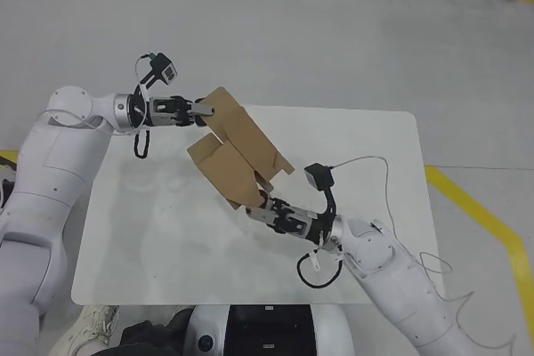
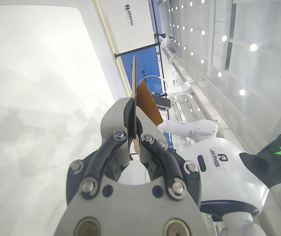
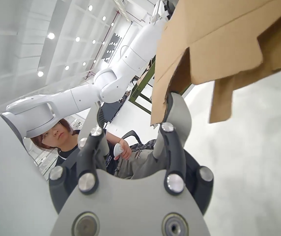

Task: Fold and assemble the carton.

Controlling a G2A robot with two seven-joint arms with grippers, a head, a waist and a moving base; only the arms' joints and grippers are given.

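Observation:
A brown cardboard carton (image 1: 236, 147), partly unfolded with loose flaps, is held up over the middle of the white table (image 1: 151, 249). My left gripper (image 1: 205, 109) is at the carton's far left corner. In the left wrist view that gripper (image 2: 133, 117) is shut on the carton's thin edge (image 2: 134, 79), and a flap (image 2: 148, 104) sticks out beyond it. My right gripper (image 1: 254, 206) sits at the carton's near corner. Its fingers are spread open in the right wrist view (image 3: 136, 115), and the carton's lower corner (image 3: 159, 104) rests against the inner side of one finger (image 3: 178, 109).
The table's rounded edge runs close behind the carton and along the right side (image 1: 420, 178). Yellow floor tape (image 1: 481, 214) lies to the right of the table. Bare tabletop lies to the left and front of the carton.

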